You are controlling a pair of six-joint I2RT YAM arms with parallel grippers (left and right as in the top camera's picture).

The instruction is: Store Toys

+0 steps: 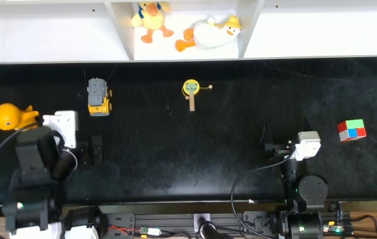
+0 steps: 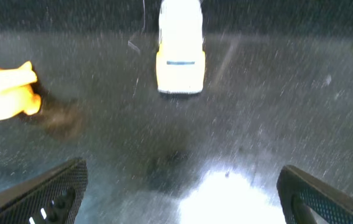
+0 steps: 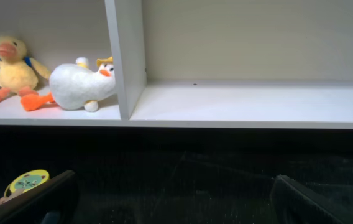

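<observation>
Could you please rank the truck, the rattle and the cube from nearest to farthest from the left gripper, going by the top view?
From the left gripper:
1. Truck, just ahead of it on the left side.
2. Rattle, near the middle.
3. Cube, at the far right.

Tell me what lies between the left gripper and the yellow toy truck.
Nothing. In the left wrist view the stretch of black table from the left gripper to the yellow toy truck is bare; the orange toy sits off to the side.
</observation>
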